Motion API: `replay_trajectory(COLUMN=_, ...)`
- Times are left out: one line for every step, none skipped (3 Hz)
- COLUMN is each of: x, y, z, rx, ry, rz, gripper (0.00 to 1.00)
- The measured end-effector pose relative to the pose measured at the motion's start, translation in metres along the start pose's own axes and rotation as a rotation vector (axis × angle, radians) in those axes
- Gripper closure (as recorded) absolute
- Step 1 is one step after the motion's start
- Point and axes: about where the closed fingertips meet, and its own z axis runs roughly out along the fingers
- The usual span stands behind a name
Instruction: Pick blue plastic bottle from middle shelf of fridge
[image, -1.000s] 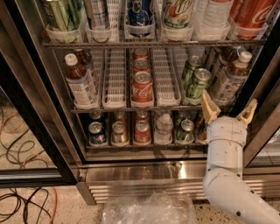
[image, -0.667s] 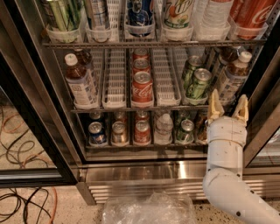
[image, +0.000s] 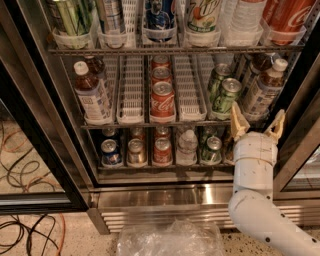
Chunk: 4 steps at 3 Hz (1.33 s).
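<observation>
The fridge stands open in front of me. On its middle shelf, one blue plastic bottle with a white cap, brown drink and pale label stands at the far right. A similar one stands at the far left. My gripper is open and empty, pointing up. It sits at the shelf's front edge just below the right bottle, apart from it. One fingertip is near the green cans.
Red cola cans fill the middle lane. Small cans and a water bottle are on the bottom rack. Large bottles and cans line the top shelf. A crumpled plastic bag and cables lie on the floor. The glass door is at the left.
The gripper has stayed at about the same spot below the right bottle. Its finger gap narrowed and then widened again.
</observation>
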Motion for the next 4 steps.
replay_trajectory(x=0.005, y=0.003, z=0.007, rx=0.006, ry=-0.005, rz=-0.005, gripper=0.26)
replay_trajectory(x=0.007, y=0.003, z=0.015, rx=0.017, ry=-0.012, rz=-0.008, gripper=0.27)
replay_trajectory(x=0.009, y=-0.002, z=0.029, rx=0.055, ry=-0.027, rz=-0.01, gripper=0.27)
replay_trajectory(x=0.01, y=-0.01, z=0.04, rx=0.098, ry=-0.033, rz=-0.012, gripper=0.37)
